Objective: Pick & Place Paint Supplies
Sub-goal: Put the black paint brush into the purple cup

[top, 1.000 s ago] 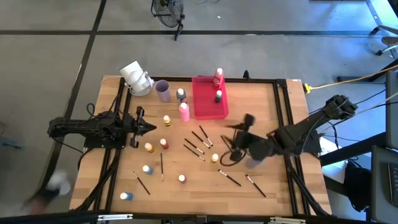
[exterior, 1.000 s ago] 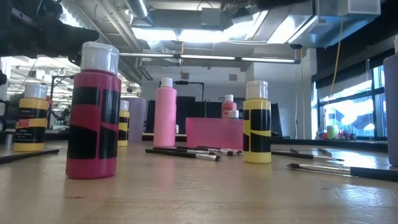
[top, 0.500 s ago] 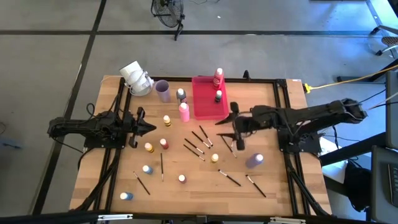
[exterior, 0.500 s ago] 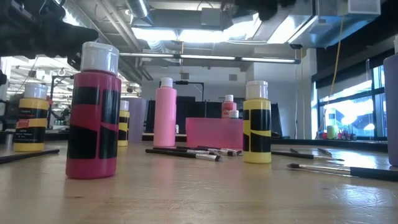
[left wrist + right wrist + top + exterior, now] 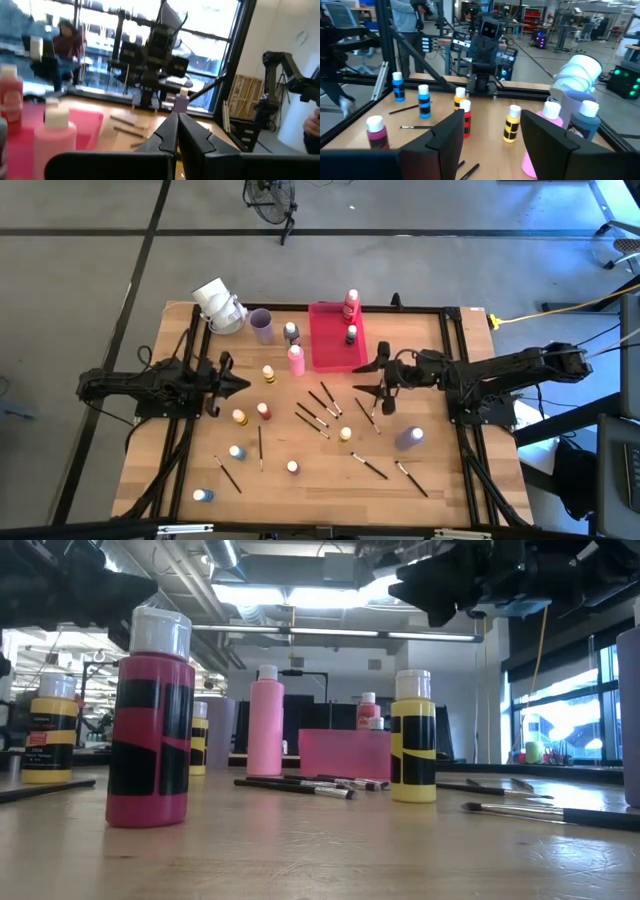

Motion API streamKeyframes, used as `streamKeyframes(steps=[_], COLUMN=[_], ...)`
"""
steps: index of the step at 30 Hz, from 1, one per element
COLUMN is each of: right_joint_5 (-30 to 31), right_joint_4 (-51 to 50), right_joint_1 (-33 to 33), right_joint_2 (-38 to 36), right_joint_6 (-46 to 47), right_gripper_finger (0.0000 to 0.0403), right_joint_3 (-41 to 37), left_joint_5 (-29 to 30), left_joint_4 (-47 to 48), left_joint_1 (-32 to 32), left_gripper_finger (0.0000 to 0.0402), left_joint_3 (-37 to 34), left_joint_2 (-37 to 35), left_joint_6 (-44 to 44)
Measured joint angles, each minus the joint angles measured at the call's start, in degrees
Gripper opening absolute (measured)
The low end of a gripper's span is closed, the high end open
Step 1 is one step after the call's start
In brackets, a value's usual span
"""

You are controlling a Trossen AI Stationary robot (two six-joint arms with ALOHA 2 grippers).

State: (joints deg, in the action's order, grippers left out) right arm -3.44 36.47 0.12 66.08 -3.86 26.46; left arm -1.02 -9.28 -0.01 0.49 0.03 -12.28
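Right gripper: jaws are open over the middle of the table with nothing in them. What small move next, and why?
Probably lower the right gripper onto the paintbrushes lying just below it and shut on one. Its jaws stand open and empty above the table, brushes and bottles lie loose on the wood, and only two bottles sit in the pink-red tray. The left gripper waits shut at the left.

Wooden table [image 5: 450,470], glossy plastic bottles [image 5: 150,720]
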Motion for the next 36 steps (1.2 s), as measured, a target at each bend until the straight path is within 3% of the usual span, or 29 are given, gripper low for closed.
streamKeyframes(steps=[9, 17, 25, 33, 36], right_joint_5=[-1.79, -1.9, -1.93, -4.33, -4.76], right_joint_4=[-0.68, -1.65, -1.55, -1.5, -1.53], right_joint_1=[0.0, 0.0, 0.04, 0.02, 0.22], right_joint_2=[0.0, 0.0, 0.0, 0.0, 0.0], right_joint_6=[0.0, 0.0, 0.0, 0.0, 0.0], right_gripper_finger=[0.0197, 0.0197, 0.0197, 0.0197, 0.0197], right_joint_3=[0.0, 0.0, 0.02, 0.02, 0.02], left_joint_5=[-1.48, -1.53, 3.58, 4.17, 1.61], left_joint_4=[-8.02, -6.77, 3.93, 2.79, 1.36], left_joint_1=[0.0, -0.02, -0.02, -0.02, 0.0], left_gripper_finger=[0.0006, 0.0006, 0.0006, 0.0006, 0.0006], left_joint_3=[0.17, 4.08, 13.46, 19.52, 19.71], left_joint_2=[0.0, 1.72, 12.0, 23.35, 25.55], left_joint_6=[5.7, 8.64, 8.11, 10.04, 10.6])
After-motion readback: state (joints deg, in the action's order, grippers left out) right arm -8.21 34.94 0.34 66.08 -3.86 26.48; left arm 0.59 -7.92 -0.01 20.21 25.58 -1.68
